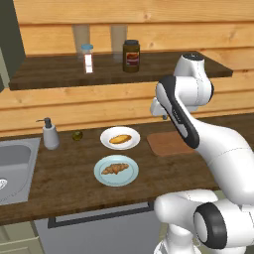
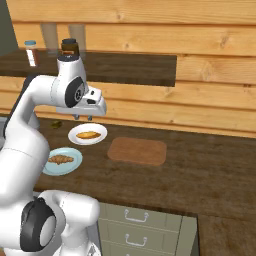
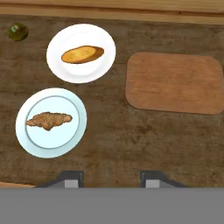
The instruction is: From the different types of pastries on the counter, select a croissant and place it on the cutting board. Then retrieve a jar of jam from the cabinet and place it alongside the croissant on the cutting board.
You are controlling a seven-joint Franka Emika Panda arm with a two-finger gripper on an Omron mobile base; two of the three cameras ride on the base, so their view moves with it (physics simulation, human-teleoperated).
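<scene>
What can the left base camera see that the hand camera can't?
Only the left base view has the sink, soap bottle, the shelf with a dark jar and a small bottle, and the arm. Only the hand view shows the fingers, open and holding nothing. Both show the croissant on its blue plate, the loaf on its white plate, the board and the small green thing.

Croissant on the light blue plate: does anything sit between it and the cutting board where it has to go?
Nothing visible does. The croissant lies on its light blue plate, and bare counter runs from there to the cutting board. The white plate with the other pastry sits off that path, beside the board.
</scene>
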